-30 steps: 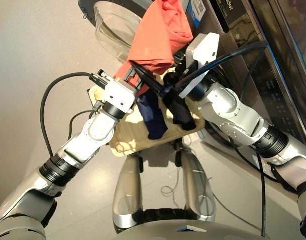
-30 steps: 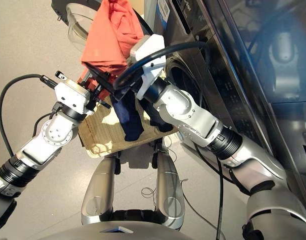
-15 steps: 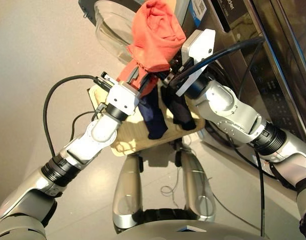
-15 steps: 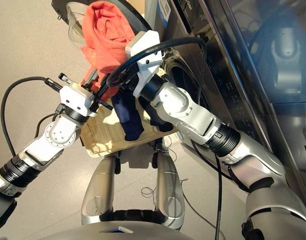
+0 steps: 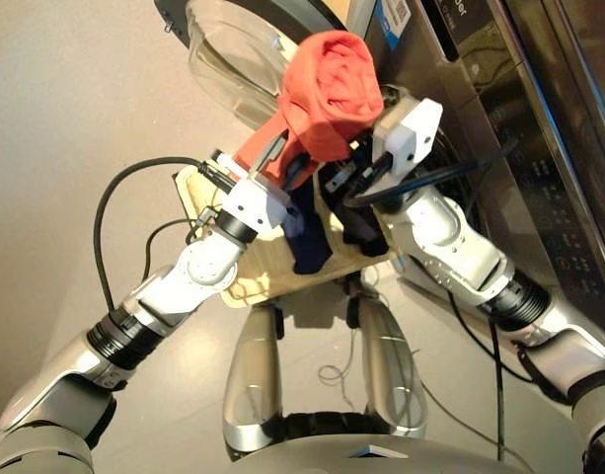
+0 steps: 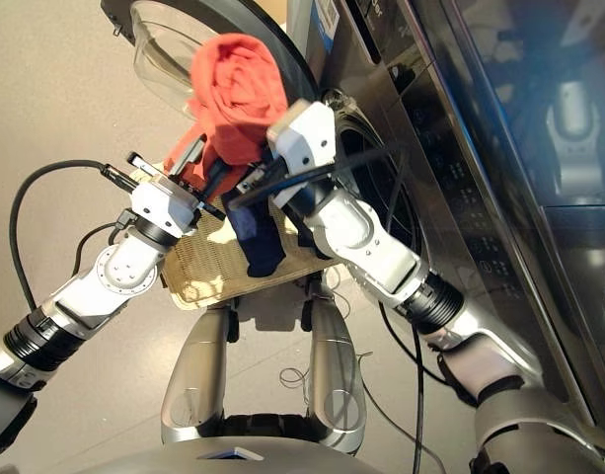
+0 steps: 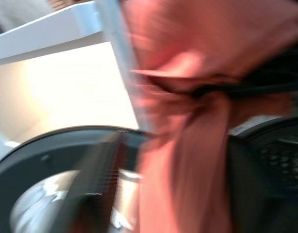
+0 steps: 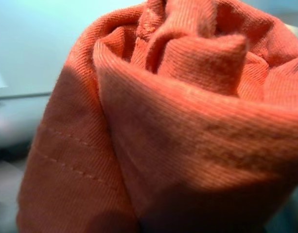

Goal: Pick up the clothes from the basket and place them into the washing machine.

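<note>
I am seeing the navy cloth (image 5: 307, 242) and black cloth (image 5: 361, 225) lying in the basket (image 5: 245, 278). Above it, I am holding the red cloth (image 5: 327, 94) bunched and lifted between the left gripper (image 5: 282, 158) and right gripper (image 5: 346, 170); finger state: cannot tell. Beyond, the washer door (image 5: 233, 49) is standing open.

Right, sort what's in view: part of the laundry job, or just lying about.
Job:
- red cloth, lifted between both grippers
- navy cloth and black cloth, in the basket
- washer with its door open

Lying about:
- thin cord on the floor
- upper unit
</note>
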{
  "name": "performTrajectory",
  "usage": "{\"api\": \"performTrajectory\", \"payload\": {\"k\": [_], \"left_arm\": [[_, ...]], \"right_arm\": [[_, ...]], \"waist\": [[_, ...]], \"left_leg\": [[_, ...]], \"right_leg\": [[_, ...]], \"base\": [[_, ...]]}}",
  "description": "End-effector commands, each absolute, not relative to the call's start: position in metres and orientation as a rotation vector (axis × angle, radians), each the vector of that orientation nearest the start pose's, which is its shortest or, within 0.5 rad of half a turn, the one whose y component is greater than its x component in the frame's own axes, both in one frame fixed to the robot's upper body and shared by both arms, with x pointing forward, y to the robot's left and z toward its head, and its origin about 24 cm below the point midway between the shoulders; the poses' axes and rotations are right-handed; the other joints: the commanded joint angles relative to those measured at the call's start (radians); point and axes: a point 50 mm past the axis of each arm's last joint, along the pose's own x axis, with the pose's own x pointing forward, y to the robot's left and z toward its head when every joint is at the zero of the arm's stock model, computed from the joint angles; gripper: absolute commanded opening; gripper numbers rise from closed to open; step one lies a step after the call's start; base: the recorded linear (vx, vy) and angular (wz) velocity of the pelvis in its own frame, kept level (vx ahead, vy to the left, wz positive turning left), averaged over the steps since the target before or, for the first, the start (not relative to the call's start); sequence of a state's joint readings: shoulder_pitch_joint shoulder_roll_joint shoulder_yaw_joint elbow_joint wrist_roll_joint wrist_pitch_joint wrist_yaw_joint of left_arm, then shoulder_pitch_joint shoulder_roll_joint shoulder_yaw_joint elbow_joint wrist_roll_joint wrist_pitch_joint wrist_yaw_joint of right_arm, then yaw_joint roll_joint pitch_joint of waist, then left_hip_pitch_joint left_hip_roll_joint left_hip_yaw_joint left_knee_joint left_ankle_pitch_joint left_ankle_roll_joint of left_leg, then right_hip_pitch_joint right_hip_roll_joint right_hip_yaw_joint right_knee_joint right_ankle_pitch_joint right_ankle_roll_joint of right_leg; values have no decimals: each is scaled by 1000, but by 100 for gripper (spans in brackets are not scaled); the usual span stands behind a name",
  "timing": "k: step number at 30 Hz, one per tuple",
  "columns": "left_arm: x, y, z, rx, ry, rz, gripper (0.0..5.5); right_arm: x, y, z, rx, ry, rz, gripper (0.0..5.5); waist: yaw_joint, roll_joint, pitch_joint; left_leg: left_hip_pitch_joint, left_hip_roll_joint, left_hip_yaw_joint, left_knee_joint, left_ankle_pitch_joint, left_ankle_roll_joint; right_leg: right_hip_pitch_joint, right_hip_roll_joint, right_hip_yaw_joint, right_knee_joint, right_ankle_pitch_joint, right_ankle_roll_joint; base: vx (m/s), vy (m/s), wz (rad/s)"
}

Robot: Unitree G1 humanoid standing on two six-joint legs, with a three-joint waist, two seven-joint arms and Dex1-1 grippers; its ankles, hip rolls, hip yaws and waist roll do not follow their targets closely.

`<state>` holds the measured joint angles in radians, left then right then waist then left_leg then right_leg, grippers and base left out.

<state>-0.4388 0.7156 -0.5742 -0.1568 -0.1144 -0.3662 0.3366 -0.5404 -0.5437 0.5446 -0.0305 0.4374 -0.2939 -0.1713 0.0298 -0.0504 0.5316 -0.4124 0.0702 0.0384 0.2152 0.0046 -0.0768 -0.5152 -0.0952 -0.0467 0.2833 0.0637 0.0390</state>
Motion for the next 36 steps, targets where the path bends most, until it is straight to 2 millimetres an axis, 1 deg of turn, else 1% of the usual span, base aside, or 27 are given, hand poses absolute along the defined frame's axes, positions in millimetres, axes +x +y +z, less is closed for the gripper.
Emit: {"api": "performTrajectory", "payload": {"k": [1,2,4,7,11,13,16,17,19,21,22,24,27,29,31,32,33,36], "left_arm": [[254,123,193,303,-912,-291,550],[255,123,192,295,-903,-283,550],[257,123,191,283,-900,-272,550],[259,120,193,271,-910,-266,550],[259,116,195,249,-920,-279,550],[259,113,198,238,-930,-289,550],[258,111,201,207,-938,-296,550],[258,110,204,196,-948,-299,550],[256,107,210,154,-967,-317,550],[254,102,214,126,-979,-337,550],[254,99,217,112,-986,-341,550],[252,93,222,84,-1004,-357,550],[250,86,230,46,-1027,-380,550],[248,81,236,31,-1052,-393,550],[247,77,240,23,-1067,-398,550],[248,76,240,22,-1066,-399,550],[247,75,242,18,-1069,-402,550],[246,74,246,17,-1088,-399,550]], "right_arm": [[294,-126,157,-165,-556,338,0],[296,-130,144,-173,-503,310,0],[300,-141,120,-197,-415,243,0],[304,-156,95,-175,-316,120,0],[312,-172,78,-197,-247,-7,0],[319,-183,72,-175,-204,-98,0],[330,-196,73,-157,-177,-219,0],[336,-198,77,-156,-181,-248,0],[344,-211,82,-170,-166,-331,0],[357,-221,98,-309,-187,-404,0],[362,-222,108,-327,-207,-412,0],[369,-234,123,-370,-219,-463,0],[377,-252,142,-450,-218,-565,0],[381,-261,156,-475,-229,-616,0],[383,-273,171,-558,-241,-668,0],[383,-276,176,-572,-242,-679,0],[383,-282,182,-606,-241,-704,0],[381,-300,207,-685,-268,-806,0]], "waist": [[-16,26,-37],[-17,28,-39],[-20,29,-39],[-25,32,-38],[-23,37,-33],[-21,41,-28],[-17,46,-20],[-15,47,-13],[-11,49,-12],[-7,55,-12],[-8,56,-12],[-6,58,-12],[0,65,-12],[1,68,-12],[1,69,-12],[1,69,-12],[2,70,-12],[3,73,-12]], "left_leg": [[-31,-41,-18,41,2,17],[-34,-41,-19,37,9,17],[-36,-41,-20,38,8,17],[-41,-42,-20,42,7,17],[-43,-43,-22,41,7,17],[-50,-47,-23,45,6,18],[-62,-48,-25,52,6,18],[-70,-49,-27,58,5,17],[-96,-52,-30,72,3,17],[-135,-55,-33,94,-2,17],[-152,-57,-33,107,-5,16],[-198,-59,-36,148,-17,15],[-269,-56,-39,213,-38,14],[-314,-56,-42,249,-47,14],[-370,-54,-42,301,-65,14],[-383,-54,-44,314,-70,15],[-407,-54,-46,344,-85,16],[-470,-52,-52,393,-98,15]], "right_leg": [[38,-6,54,38,-79,76],[35,-7,53,33,-73,76],[33,-7,54,33,-74,76],[29,-6,56,34,-73,76],[25,-7,56,33,-72,77],[21,-8,56,33,-71,76],[10,-8,57,39,-71,75],[3,-8,58,42,-71,75],[-19,-8,57,51,-72,74],[-53,-8,57,67,-73,72],[-70,-7,58,78,-74,71],[-111,-6,59,113,-83,66],[-176,-6,60,180,-104,59],[-222,-3,63,219,-111,54],[-275,-3,62,268,-127,50],[-290,-3,62,282,-133,49],[-312,-2,62,310,-146,47],[-377,-2,62,366,-161,42]], "base": [[0,0,0],[0,0,0],[0,0,0],[0,0,0],[0,0,0],[0,0,0],[0,0,0],[0,0,0],[0,0,0],[0,0,0],[-52,-7,114],[0,0,0],[-48,-11,165],[0,0,0],[-26,1,50],[0,0,0],[0,0,0],[0,0,0]]}}
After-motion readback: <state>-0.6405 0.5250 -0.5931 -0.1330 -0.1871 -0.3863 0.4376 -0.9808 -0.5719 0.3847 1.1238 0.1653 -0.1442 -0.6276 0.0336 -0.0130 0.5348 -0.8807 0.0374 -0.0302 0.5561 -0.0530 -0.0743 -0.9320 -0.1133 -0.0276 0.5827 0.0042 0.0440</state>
